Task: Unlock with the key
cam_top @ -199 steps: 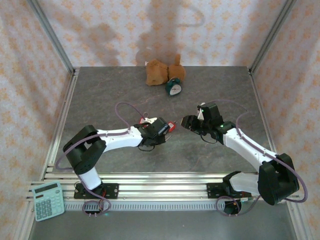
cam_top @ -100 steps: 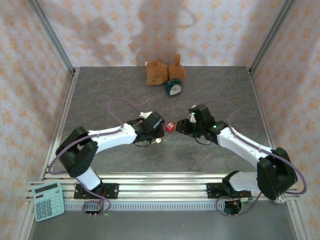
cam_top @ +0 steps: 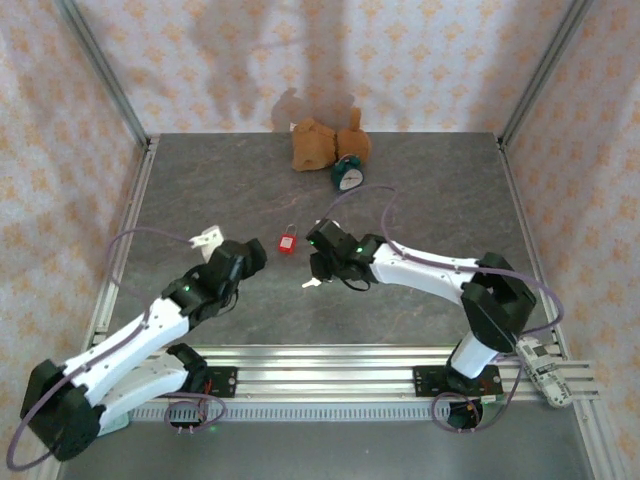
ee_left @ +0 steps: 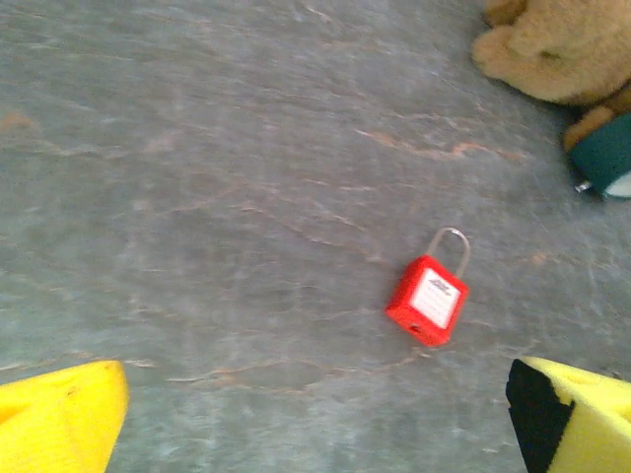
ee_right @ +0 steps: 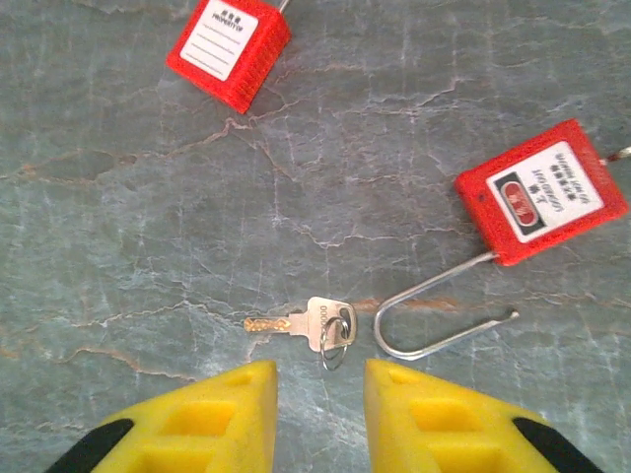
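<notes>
Just ahead of my right jaws [ee_right: 317, 399], at twelve o'clock, the key [ee_right: 294, 323] lies flat on the worktop [ee_right: 118, 246]. Its long axis runs nine-to-three, blade pointing to nine. These jaws stand narrowly spread, pinching nothing. My left jaws [ee_left: 315, 424], spread wide and empty, sit farther off, so the right is nearer.

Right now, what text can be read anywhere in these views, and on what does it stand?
key head: stamped digits, perhaps "5000", not certain.
upper padlock, white label: printed heading above ruled lines, too blurred to read.
open padlock, label: round sign and sideways print, too blurred to read.
clock dial: too small to read.
</notes>
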Available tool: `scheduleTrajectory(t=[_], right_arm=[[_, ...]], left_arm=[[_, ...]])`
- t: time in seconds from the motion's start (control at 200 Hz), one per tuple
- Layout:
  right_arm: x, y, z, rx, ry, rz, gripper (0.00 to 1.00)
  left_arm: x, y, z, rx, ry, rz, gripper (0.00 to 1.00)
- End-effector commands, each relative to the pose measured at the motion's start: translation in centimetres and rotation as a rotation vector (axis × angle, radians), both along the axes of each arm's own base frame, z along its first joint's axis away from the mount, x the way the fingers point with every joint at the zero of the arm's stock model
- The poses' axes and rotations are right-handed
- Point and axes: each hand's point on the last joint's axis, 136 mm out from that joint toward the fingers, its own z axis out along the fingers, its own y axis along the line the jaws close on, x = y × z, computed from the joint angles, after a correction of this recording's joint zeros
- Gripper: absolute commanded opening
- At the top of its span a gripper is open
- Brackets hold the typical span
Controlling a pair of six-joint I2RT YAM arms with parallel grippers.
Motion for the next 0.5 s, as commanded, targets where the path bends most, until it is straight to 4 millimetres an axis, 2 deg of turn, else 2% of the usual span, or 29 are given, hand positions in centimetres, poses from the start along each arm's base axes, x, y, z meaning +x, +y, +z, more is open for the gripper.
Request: scheduleTrajectory(t=[0.0, 0.175, 0.36, 0.496], right_arm=[[0.9, -0.3, 0.1, -0.072, -0.029, 0.001, 0.29], [0.6, 0.8, -1.1, -0.138, -0.007, 0.041, 0.31], [-0.3, 1.3, -2.7, -0.196, 0.023, 0.062, 0.30], [-0.6, 0.9, -4.2, -0.235, 0.055, 0.047, 0.29]], left_arm=[[-1.9, 3.2, -1.3, 0.034, -0.012, 0.119, 0.98], [-3.4, 4.1, -2.2, -0.007, -0.032, 0.138, 0.98], [-3.0, 3.8, -2.0, -0.026, -0.053, 0.129, 0.97], [-2.4, 3.0, -2.1, -0.035, -0.044, 0.107, 0.97]])
